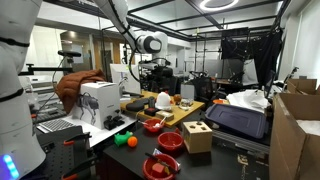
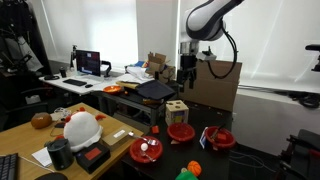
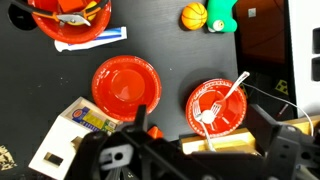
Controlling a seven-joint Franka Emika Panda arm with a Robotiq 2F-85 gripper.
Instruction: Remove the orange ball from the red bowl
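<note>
I work in a research lab that also has office desks. A black metal frame (image 1: 230,11) spans the far benches, and cardboard boxes (image 1: 295,125) are stacked on the right. A lit monitor (image 2: 88,62) and a keyboard (image 2: 8,165) sit on desks around my cluttered black tabletop (image 3: 165,45).

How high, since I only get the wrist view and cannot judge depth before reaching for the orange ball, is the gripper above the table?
Observer: In an exterior view the gripper hangs high above the black table, clear of everything on it.
Operator: The orange ball already lies on the bare table here. Does anything stand tall nearby?
Observer: Yes, the wooden shape-sorter cube rises well above the red bowls beside it.
</note>
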